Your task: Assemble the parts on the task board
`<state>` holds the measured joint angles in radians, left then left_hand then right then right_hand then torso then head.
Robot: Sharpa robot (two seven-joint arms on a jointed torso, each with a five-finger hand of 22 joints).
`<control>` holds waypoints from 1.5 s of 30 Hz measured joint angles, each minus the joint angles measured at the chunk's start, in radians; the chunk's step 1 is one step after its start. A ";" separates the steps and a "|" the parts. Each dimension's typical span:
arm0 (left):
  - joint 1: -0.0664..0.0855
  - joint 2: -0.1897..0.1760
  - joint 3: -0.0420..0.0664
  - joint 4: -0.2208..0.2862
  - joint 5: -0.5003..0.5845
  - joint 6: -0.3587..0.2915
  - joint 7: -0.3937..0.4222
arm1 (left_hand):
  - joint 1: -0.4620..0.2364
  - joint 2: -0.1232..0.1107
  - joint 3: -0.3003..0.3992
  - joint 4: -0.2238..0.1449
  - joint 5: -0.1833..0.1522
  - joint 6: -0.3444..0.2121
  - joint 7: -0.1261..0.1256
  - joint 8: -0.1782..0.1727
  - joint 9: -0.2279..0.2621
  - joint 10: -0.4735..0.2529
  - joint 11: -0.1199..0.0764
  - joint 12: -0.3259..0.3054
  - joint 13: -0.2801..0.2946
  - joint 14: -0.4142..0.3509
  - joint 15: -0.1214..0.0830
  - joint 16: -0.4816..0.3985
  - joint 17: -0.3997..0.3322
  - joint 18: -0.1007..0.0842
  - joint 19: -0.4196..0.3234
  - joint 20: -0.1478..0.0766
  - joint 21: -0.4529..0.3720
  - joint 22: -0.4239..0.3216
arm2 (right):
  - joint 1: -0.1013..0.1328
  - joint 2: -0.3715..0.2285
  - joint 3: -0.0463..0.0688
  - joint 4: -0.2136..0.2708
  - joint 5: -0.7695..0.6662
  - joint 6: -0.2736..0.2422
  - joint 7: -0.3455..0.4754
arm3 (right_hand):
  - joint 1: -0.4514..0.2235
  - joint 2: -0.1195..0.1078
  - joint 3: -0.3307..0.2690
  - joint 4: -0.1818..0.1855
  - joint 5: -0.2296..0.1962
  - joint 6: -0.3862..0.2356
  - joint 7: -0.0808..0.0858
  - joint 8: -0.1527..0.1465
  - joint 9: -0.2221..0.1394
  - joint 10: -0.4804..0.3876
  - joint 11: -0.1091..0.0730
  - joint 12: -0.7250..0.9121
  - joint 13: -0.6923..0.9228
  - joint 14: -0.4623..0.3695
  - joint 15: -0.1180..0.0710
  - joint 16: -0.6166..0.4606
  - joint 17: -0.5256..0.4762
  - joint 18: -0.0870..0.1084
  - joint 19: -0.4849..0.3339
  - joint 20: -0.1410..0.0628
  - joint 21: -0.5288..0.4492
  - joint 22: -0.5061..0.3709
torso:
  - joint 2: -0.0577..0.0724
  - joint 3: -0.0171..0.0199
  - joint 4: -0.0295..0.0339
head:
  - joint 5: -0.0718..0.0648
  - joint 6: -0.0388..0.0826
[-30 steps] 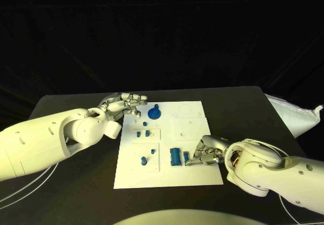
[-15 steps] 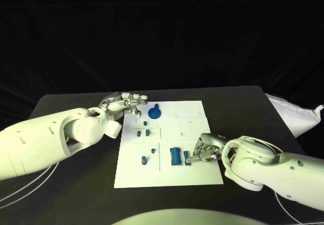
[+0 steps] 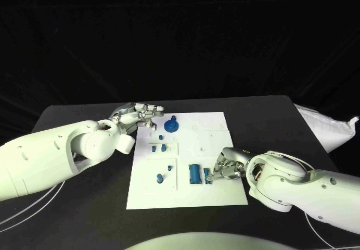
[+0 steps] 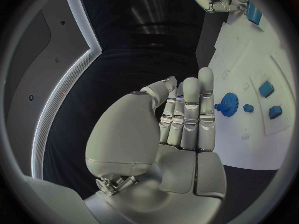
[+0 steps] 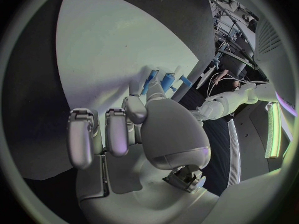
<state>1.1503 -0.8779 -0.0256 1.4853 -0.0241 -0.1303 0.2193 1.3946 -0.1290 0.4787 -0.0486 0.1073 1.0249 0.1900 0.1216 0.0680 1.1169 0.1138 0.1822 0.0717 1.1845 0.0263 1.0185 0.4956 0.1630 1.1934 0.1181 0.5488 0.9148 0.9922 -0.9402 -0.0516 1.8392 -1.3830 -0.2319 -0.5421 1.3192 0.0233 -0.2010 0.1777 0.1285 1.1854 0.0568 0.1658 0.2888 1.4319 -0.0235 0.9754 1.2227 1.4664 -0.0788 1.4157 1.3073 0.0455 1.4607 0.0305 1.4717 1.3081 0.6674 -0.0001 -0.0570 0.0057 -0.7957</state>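
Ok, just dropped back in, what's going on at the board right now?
The robot is working the white task board with blue parts on it. Its right hand is down at the board's near right side, fingers against the small blue piece beside the larger blue block; whether it actually grips that piece is unclear. The left hand hangs at the board's far left corner, next to the blue gear, fingers together, holding nothing.

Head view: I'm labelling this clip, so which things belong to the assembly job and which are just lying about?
Job: white task board; blue gear-shaped part; blue cylinder part; small blue parts; right hand; left hand.
Lying about: white bag; white cables.
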 measured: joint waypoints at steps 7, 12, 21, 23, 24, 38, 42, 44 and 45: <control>-0.004 -0.001 0.000 0.000 0.000 -0.001 0.002 | 0.000 0.000 0.000 0.000 0.000 0.000 0.000 0.000 0.000 0.000 0.000 0.007 0.000 -0.001 0.001 0.000 -0.002 0.000 0.000 0.000 0.000 0.000 | 0.026 -0.036 -0.001 0.004 0.089 -0.062 0.076 | 0.011 0.000 -0.015 -0.004 0.048 -0.040 0.014 -0.014 0.003 -0.050 0.016 -0.130 -0.074 0.000 0.000 -0.050 -0.008 0.000 -0.042 0.006 -0.041 0.000 | -0.003 -0.0014 0.0006 | -0.005 0.006; -0.021 -0.001 -0.001 0.002 0.004 -0.007 0.011 | -0.019 0.002 -0.022 0.010 0.000 -0.007 0.000 0.004 0.000 -0.009 0.002 0.011 0.000 -0.035 0.001 -0.030 -0.019 0.000 -0.031 0.005 -0.027 -0.013 | 0.074 -0.042 0.002 -0.039 0.258 -0.104 0.216 | 0.054 0.022 -0.024 -0.023 0.049 -0.101 0.040 -0.051 -0.009 -0.132 0.037 -0.344 -0.205 -0.001 0.019 -0.136 -0.101 0.024 -0.106 0.024 -0.111 -0.035 | -0.012 -0.0057 0.0007 | -0.010 0.012; -0.046 0.028 -0.001 -0.022 0.045 -0.058 0.065 | -0.041 0.001 -0.063 0.038 0.000 -0.034 -0.012 0.005 -0.001 -0.027 0.012 0.014 -0.007 -0.207 0.046 -0.408 -0.205 0.000 -0.243 0.046 -0.263 -0.180 | 0.143 0.034 0.003 -0.262 0.693 -0.119 0.543 | 0.159 0.090 -0.005 -0.070 0.024 -0.160 0.079 -0.085 -0.032 -0.305 0.085 -0.703 -0.526 -0.179 0.068 -0.756 -0.657 0.132 -0.453 0.063 -0.615 -0.575 | -0.055 -0.0220 -0.0021 | -0.021 0.045; -0.050 0.041 -0.001 -0.033 0.056 -0.071 0.081 | -0.046 0.004 -0.071 0.046 0.000 -0.043 -0.016 0.004 -0.001 -0.034 0.019 -0.006 -0.008 -0.228 0.066 -0.506 -0.247 0.000 -0.292 0.068 -0.330 -0.238 | 0.150 0.058 0.003 -0.315 0.782 -0.111 0.603 | 0.187 0.099 -0.001 -0.079 0.020 -0.164 0.094 -0.096 -0.044 -0.322 0.100 -0.774 -0.622 -0.217 0.088 -0.870 -0.723 0.132 -0.476 0.080 -0.708 -0.641 | -0.068 -0.0256 -0.0024 | -0.022 0.060; -0.052 0.047 -0.001 -0.038 0.062 -0.077 0.088 | -0.046 0.004 -0.075 0.050 0.000 -0.049 -0.020 -0.004 -0.001 -0.039 0.024 -0.021 -0.008 -0.238 0.076 -0.563 -0.272 0.000 -0.320 0.084 -0.372 -0.277 | 0.154 0.069 0.003 -0.339 0.822 -0.106 0.629 | 0.203 0.103 -0.002 -0.087 0.014 -0.169 0.103 -0.101 -0.055 -0.324 0.108 -0.814 -0.688 -0.244 0.100 -0.951 -0.772 0.132 -0.494 0.093 -0.776 -0.689 | -0.072 -0.0267 -0.0024 | -0.023 0.068; -0.060 0.145 0.000 -0.157 0.133 -0.157 0.162 | -0.029 0.021 -0.143 0.059 0.000 -0.059 -0.037 -0.049 -0.002 -0.077 0.070 -0.113 -0.008 -0.235 0.128 -0.839 -0.400 0.017 -0.379 0.147 -0.485 -0.505 | 0.168 0.210 0.011 -0.599 1.172 -0.014 0.860 | 0.187 0.149 -0.008 -0.185 -0.010 -0.194 0.130 -0.101 -0.176 -0.325 0.160 -0.907 -1.108 -0.333 0.183 -1.345 -1.132 0.132 -0.474 0.179 -1.196 -1.024 | -0.126 -0.0246 0.0080 | -0.018 0.141; -0.060 0.156 0.000 -0.174 0.142 -0.171 0.169 | -0.042 0.033 -0.158 0.057 -0.001 -0.070 -0.036 -0.054 -0.006 -0.094 0.069 -0.117 -0.012 -0.240 0.128 -0.853 -0.410 0.017 -0.389 0.146 -0.485 -0.526 | 0.168 0.226 0.011 -0.618 1.195 -0.002 0.878 | 0.142 0.150 -0.001 -0.203 -0.010 -0.211 0.127 -0.105 -0.190 -0.340 0.161 -0.908 -1.143 -0.329 0.177 -1.351 -1.160 0.132 -0.463 0.173 -1.221 -1.050 | -0.131 -0.0209 0.0088 | -0.015 0.149; -0.060 0.154 0.000 -0.173 0.142 -0.171 0.168 | -0.135 0.052 -0.181 0.056 -0.010 -0.135 -0.044 -0.071 -0.020 -0.165 0.056 -0.133 -0.026 -0.303 0.118 -0.865 -0.430 0.017 -0.443 0.130 -0.501 -0.552 | 0.168 0.224 0.011 -0.616 1.195 -0.003 0.878 | 0.039 0.138 0.009 -0.199 -0.017 -0.278 0.114 -0.120 -0.208 -0.414 0.152 -0.924 -1.163 -0.407 0.161 -1.367 -1.172 0.132 -0.532 0.160 -1.238 -1.069 | -0.131 -0.0209 0.0094 | -0.015 0.149; -0.060 0.152 0.000 -0.170 0.142 -0.172 0.167 | -0.186 0.063 -0.193 0.054 -0.018 -0.171 -0.050 -0.079 -0.027 -0.204 0.049 -0.141 -0.033 -0.339 0.112 -0.873 -0.439 0.014 -0.474 0.120 -0.508 -0.567 | 0.167 0.222 0.011 -0.613 1.195 -0.005 0.877 | -0.016 0.131 0.019 -0.197 -0.021 -0.315 0.107 -0.127 -0.220 -0.455 0.146 -0.932 -1.172 -0.450 0.149 -1.375 -1.177 0.130 -0.570 0.152 -1.248 -1.079 | -0.130 -0.0208 0.0099 | -0.015 0.149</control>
<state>1.0900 -0.7259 -0.0258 1.3153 0.1179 -0.3027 0.3861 1.2081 -0.0659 0.2857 0.0059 0.0890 0.8538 0.1397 0.0430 0.0409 0.9134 0.1627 0.0416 0.0390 0.8459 0.1380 0.1459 0.0562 0.1773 0.7198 0.2382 0.0405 0.3477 1.1593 -0.7185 -0.0408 1.2264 -0.1879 -0.2370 0.3349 1.3028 0.1546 -0.1822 -0.0188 0.1071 0.8705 0.1638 0.0392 0.0691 0.9773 0.1228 0.0438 0.0509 1.0163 0.0706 0.0409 0.1301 0.1759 0.8908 0.1821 0.2240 0.2296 0.5369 -0.0209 -0.0472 -0.0091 -0.6464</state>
